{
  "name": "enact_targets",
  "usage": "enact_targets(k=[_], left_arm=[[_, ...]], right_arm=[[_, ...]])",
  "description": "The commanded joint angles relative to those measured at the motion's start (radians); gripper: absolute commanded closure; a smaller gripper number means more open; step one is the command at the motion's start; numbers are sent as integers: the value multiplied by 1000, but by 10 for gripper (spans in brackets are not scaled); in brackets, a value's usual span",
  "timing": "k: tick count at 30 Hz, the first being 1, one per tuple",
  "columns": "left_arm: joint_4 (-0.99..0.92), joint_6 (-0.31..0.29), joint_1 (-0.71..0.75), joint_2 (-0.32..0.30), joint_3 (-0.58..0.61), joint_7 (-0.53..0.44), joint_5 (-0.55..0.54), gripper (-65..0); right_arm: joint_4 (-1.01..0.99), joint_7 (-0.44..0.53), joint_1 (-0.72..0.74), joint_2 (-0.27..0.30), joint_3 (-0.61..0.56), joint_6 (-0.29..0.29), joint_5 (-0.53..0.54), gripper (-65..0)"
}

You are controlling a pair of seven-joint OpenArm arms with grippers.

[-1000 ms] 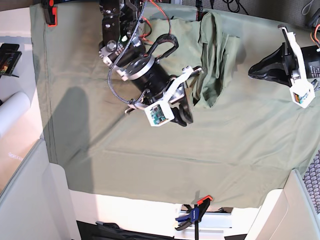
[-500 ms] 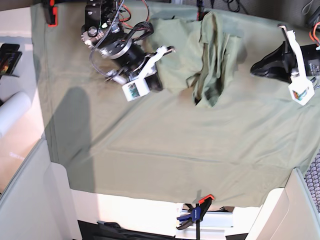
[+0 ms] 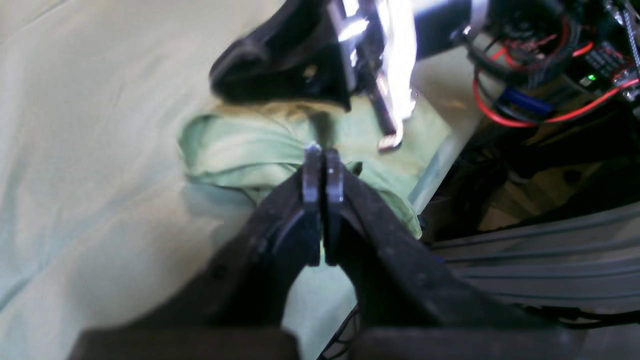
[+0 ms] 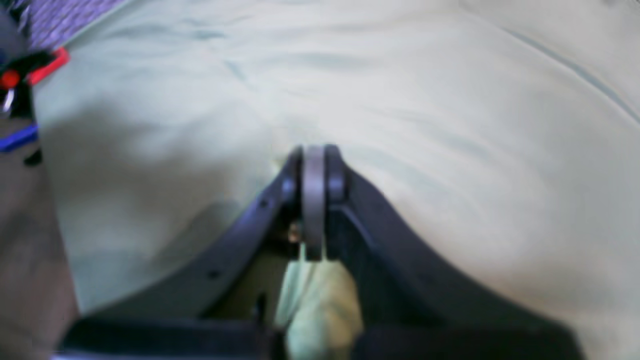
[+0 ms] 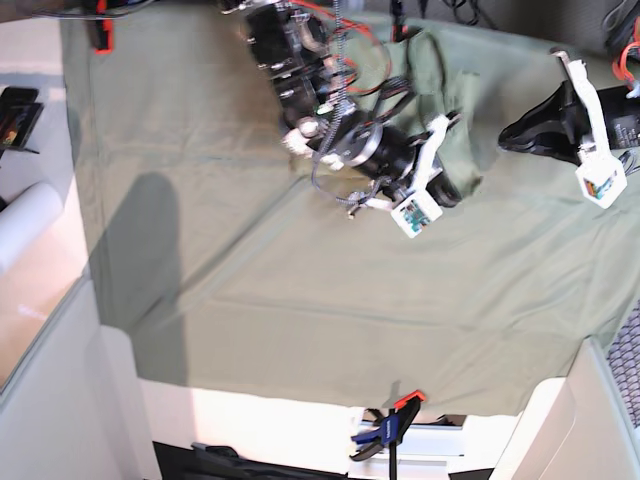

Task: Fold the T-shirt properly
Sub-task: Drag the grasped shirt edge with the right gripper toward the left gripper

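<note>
The T-shirt (image 5: 440, 75) lies bunched at the far middle-right of the table, pale yellowish green and wrinkled. My right gripper (image 5: 452, 188) reaches across it from the left. In the right wrist view this gripper (image 4: 315, 165) is shut, with a fold of the T-shirt (image 4: 317, 300) pinched between its jaws. My left gripper (image 5: 515, 132) hovers to the right of the shirt, apart from it. The left wrist view shows it (image 3: 322, 155) shut on nothing, pointing at the T-shirt (image 3: 235, 155), with the other arm's black fingers (image 3: 280, 70) blurred above the cloth.
A grey-green table cloth (image 5: 300, 300) covers the table. A red clamp (image 5: 100, 30) holds it at the far left corner and a blue and orange clamp (image 5: 390, 425) at the front edge. A white roll (image 5: 25, 225) and a black device (image 5: 15, 115) lie off to the left.
My right arm has swung from the far left of the table to the right, over the T-shirt, taking cloth with it. The left arm has barely moved.
</note>
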Motion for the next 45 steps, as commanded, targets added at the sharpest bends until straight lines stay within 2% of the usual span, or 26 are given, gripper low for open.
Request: enact_targets(k=[1, 5, 10, 15, 19, 22, 26, 32, 35, 39, 42, 45], left_arm=[[11, -9, -5, -16, -10, -21, -14, 0], [11, -9, -5, -17, -10, -21, 0, 0], [11, -9, -5, -17, -10, -20, 1, 0], [11, -9, -5, -47, -10, -9, 27, 0], [11, -9, -2, -66, -10, -10, 27, 0], [11, -9, 10, -63, -10, -10, -9, 0], [11, -9, 11, -44, -8, -10, -13, 0], [11, -9, 11, -45, -8, -10, 0, 0], [11, -9, 11, -44, -8, -11, 0, 0], [11, -9, 11, -45, -8, -10, 1, 0], [11, -9, 11, -51, -8, -10, 1, 0], [11, -9, 11, -68, -8, -11, 0, 0]], right_arm=[[8, 24, 30, -9, -22, 1, 11, 0], [39, -11, 33, -9, -60, 1, -27, 0], [221, -186, 16, 2, 21, 1, -25, 0], [289, -224, -61, 100, 128, 2, 56, 0], [293, -228, -137, 190, 161, 2, 129, 0], [293, -230, -189, 209, 161, 5, 196, 0], [293, -232, -225, 206, 134, 37, 285, 0], [292, -238, -231, 199, -8, 39, 296, 0], [292, -221, -231, 155, -76, 39, 296, 0], [287, -192, -220, 68, -142, 39, 296, 0], [287, -189, -193, 18, -164, 39, 268, 0], [288, -180, -161, -2, -151, 39, 214, 0]])
